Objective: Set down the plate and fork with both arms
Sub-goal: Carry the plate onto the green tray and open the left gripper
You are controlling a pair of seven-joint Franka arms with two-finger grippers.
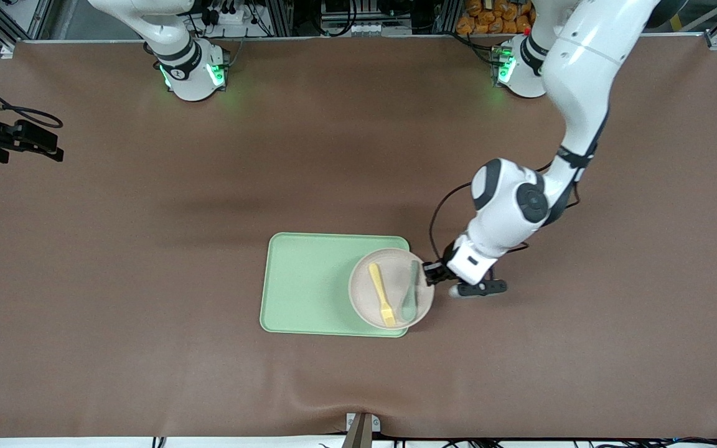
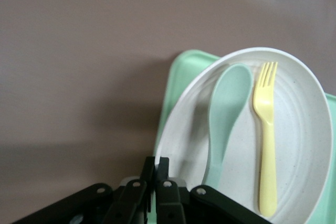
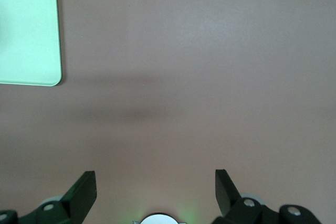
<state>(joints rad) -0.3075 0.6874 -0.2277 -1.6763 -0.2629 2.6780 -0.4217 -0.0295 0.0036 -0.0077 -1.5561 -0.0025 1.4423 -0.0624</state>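
The off-white plate [image 1: 365,292] is at the tray's end toward the left arm and overhangs the tray's edge. The yellow fork [image 1: 381,294] and a grey-green spoon [image 1: 409,292] lie side by side in it. My left gripper [image 1: 433,272] is shut on the plate's rim at the side toward the left arm. The left wrist view shows its fingers pinching the rim [image 2: 156,160], with the plate [image 2: 299,129], fork [image 2: 266,140] and spoon [image 2: 226,114] ahead. My right gripper [image 3: 155,182] is open and empty, high over bare table near its base; it waits.
The light-green rectangular tray [image 1: 309,283] lies in the middle of the table, nearer the front camera; its corner shows in the right wrist view [image 3: 26,35]. Brown mat [image 1: 147,249] covers the table. The right arm's black hand [image 1: 53,144] shows at the front view's edge.
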